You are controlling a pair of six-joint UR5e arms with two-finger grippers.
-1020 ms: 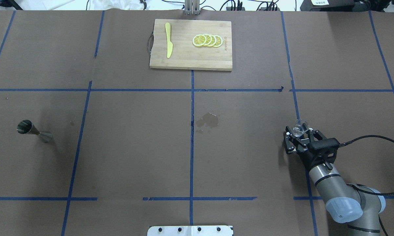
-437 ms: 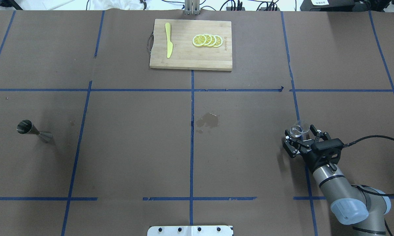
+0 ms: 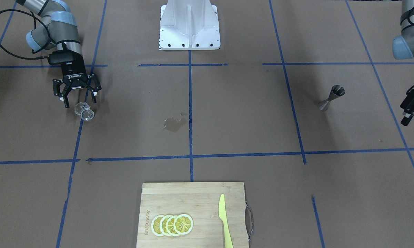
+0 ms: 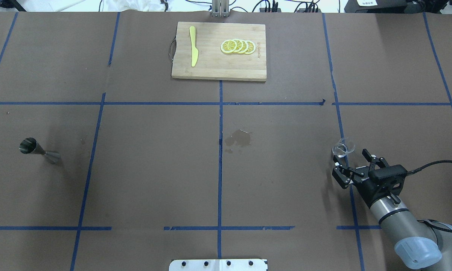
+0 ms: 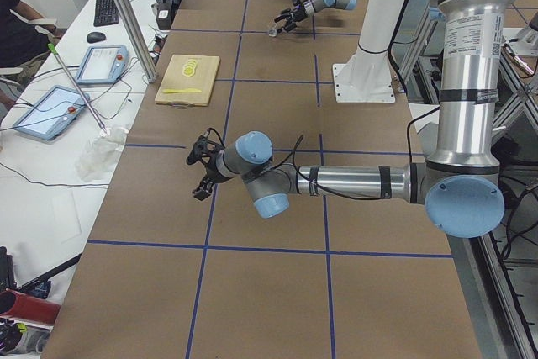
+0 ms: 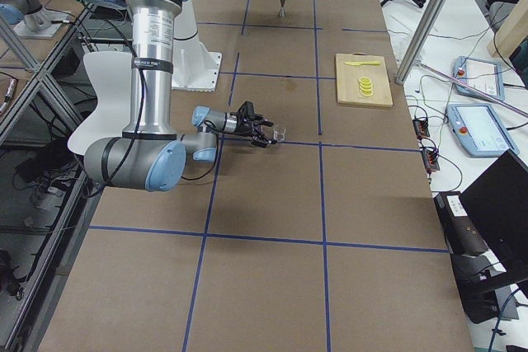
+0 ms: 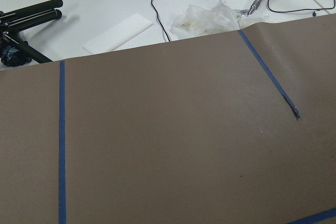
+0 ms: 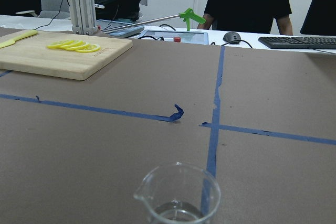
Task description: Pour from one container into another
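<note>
Though spread wide and empty, right pincer (image 4: 350, 155) just short of lipped clear-glass cup (image 4: 343, 147).

Silver arm tubes (image 4: 389, 218), pale blue joint caps (image 4: 412, 250); black right claw (image 3: 80, 102), apparently white-lettered; black cable (image 4: 436, 164); white pedestal (image 3: 189, 26)

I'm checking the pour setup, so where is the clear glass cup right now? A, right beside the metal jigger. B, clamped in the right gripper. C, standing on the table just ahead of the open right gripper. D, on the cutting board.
C: the glass cup stands alone on the table, with the right gripper behind it, fingers spread and holding nothing.
</note>
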